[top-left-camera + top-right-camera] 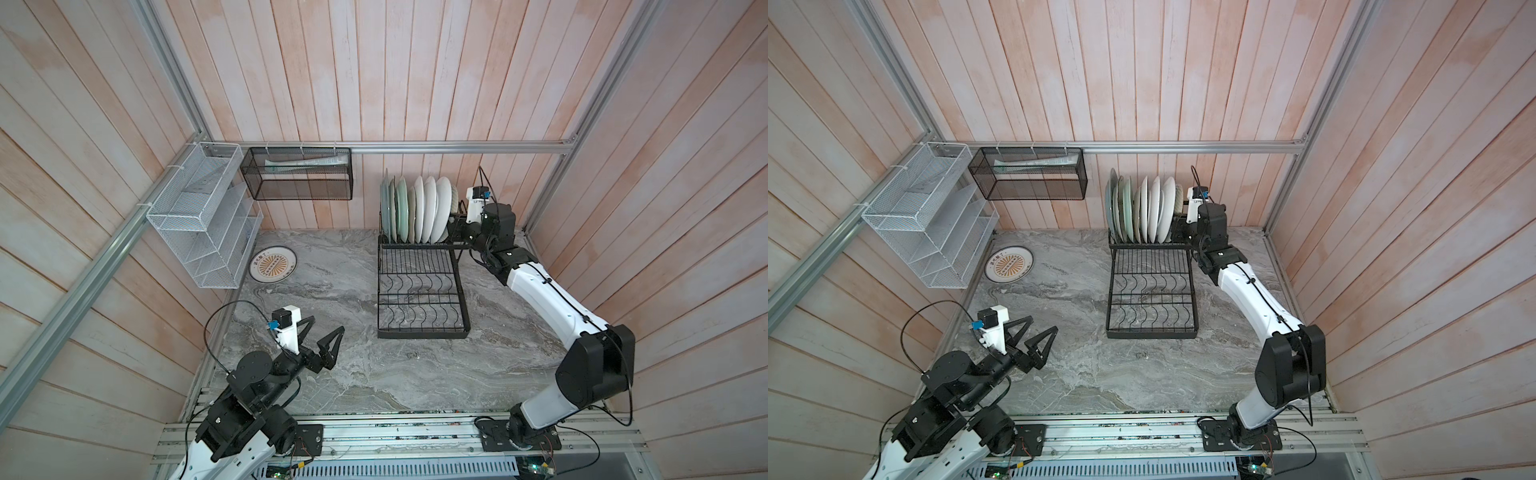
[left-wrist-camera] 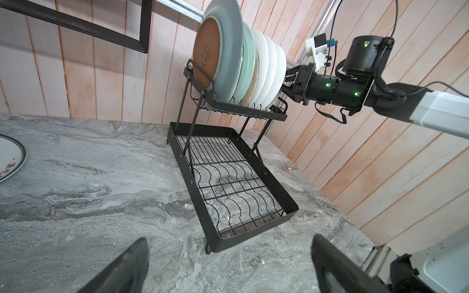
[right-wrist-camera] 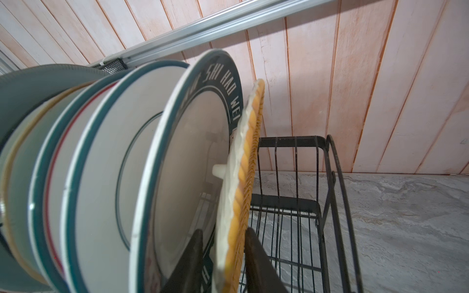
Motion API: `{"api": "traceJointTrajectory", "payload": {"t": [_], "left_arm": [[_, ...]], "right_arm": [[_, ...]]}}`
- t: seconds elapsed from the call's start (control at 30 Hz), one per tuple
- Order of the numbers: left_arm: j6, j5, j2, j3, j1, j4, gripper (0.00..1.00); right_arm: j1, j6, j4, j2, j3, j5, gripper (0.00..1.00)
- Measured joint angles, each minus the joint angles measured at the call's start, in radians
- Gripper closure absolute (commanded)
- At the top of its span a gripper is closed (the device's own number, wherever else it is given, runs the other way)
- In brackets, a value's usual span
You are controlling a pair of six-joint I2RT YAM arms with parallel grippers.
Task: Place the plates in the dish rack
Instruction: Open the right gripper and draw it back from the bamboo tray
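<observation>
Several plates (image 1: 415,210) (image 1: 1150,210) stand on edge in the raised upper tier of the black wire dish rack (image 1: 419,330) (image 1: 1150,332). In the right wrist view a yellow ribbed plate (image 3: 250,142) is the last in that row. My right gripper (image 3: 223,229) straddles its rim, open, with a narrow gap at one finger. One white plate with an orange sunburst (image 1: 273,264) (image 1: 1010,264) lies flat on the counter at the far left. My left gripper (image 1: 326,324) (image 2: 229,243) hovers wide open and empty over the near left counter.
A white mesh organizer (image 1: 199,220) and a black mesh basket (image 1: 297,178) hang on the back left wall. The rack's lower tier (image 2: 228,187) of wavy slots holds nothing. The right arm (image 1: 540,291) stretches along the rack's right side.
</observation>
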Motion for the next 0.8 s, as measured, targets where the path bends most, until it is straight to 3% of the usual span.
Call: {"api": "traceJointTrajectory", "payload": {"t": [0.2, 0.43, 0.8], "left_arm": [[0.0, 0.0, 0.0, 0.0, 0.0, 0.0, 0.0], [0.0, 0.0, -0.003, 0.0, 0.0, 0.0, 0.0], [-0.004, 0.0, -0.011, 0.0, 0.0, -0.001, 0.0]], "right_arm": [[0.011, 0.0, -0.001, -0.027, 0.001, -0.007, 0.66], [0.012, 0.0, -0.021, -0.065, 0.001, 0.002, 0.5], [0.012, -0.008, -0.03, -0.173, 0.001, 0.005, 0.46]]}}
